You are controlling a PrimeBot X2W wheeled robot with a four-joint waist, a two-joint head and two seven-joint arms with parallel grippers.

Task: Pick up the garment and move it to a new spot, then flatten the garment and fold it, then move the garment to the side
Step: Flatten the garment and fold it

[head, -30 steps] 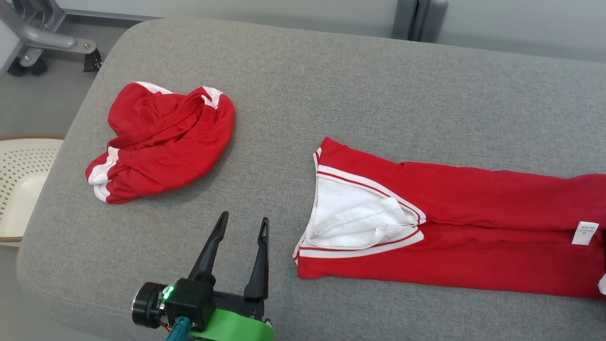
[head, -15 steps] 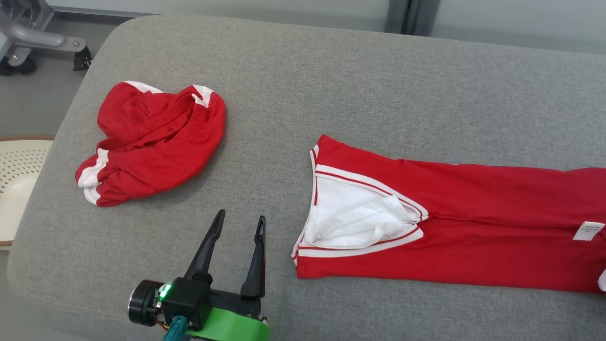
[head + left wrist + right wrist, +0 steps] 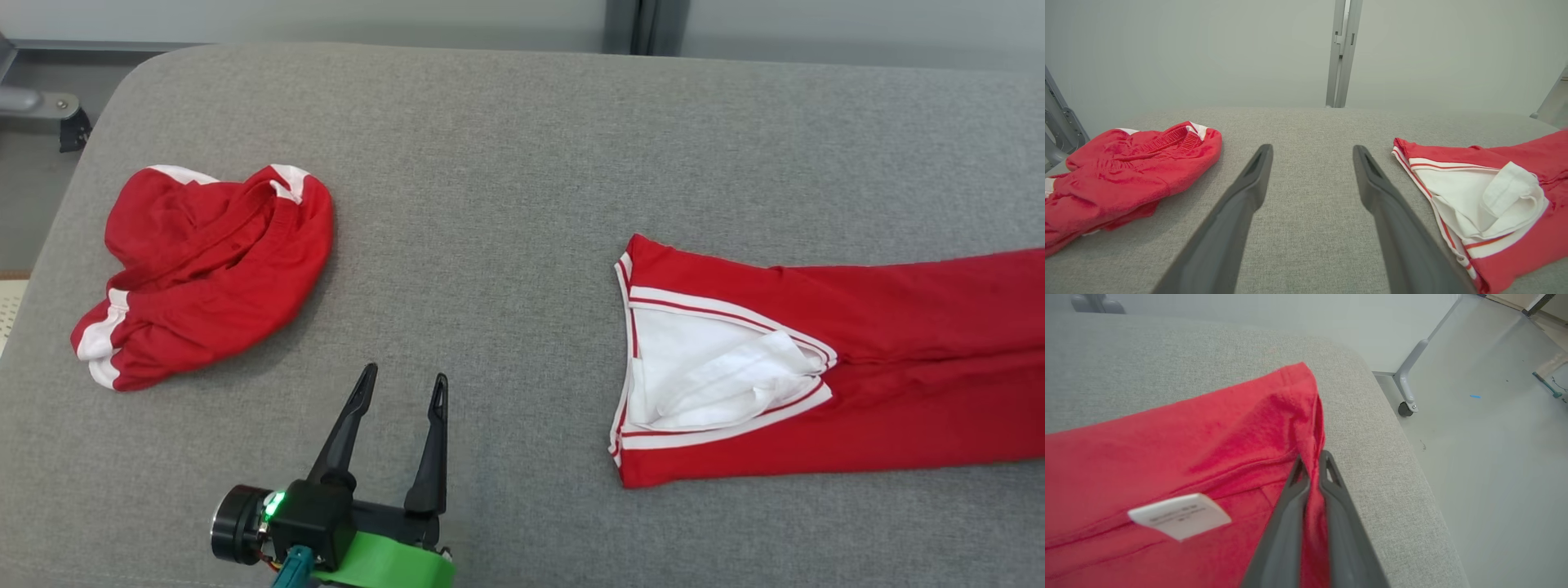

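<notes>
At the near edge of the grey padded table (image 3: 522, 131), the left gripper (image 3: 405, 376) is held low, its two dark fingers spread well apart. Nothing is caught between them, and bare grey cloth is seen under and ahead of their tips. The red garment (image 3: 898, 367) is laid flat to the right of this gripper, apart from it. Its white-trimmed neck opening (image 3: 702, 376) is turned toward the gripper and its length is stretched away to the right. Ahead and to the left of the same gripper, also apart from it, a crumpled red heap (image 3: 204, 269) with white stripes is left on the table. Straight beyond the open fingers, past the far edge of the table, an upright post (image 3: 1341, 53) is seen against a pale wall.

At the garment's other end, the right gripper (image 3: 1312, 457) is pressed together on the cloth. A raised ridge of red fabric at the garment's edge is pinched between its fingers. Just to the left of these fingers a white label (image 3: 1180, 516) is sewn onto the red cloth. Beyond the fingertips the garment is ended in a corner, with grey padding past it. To the right of the gripper the table's rounded edge is met by the floor (image 3: 1494, 477), where a metal leg (image 3: 1412, 359) on a caster is set.
</notes>
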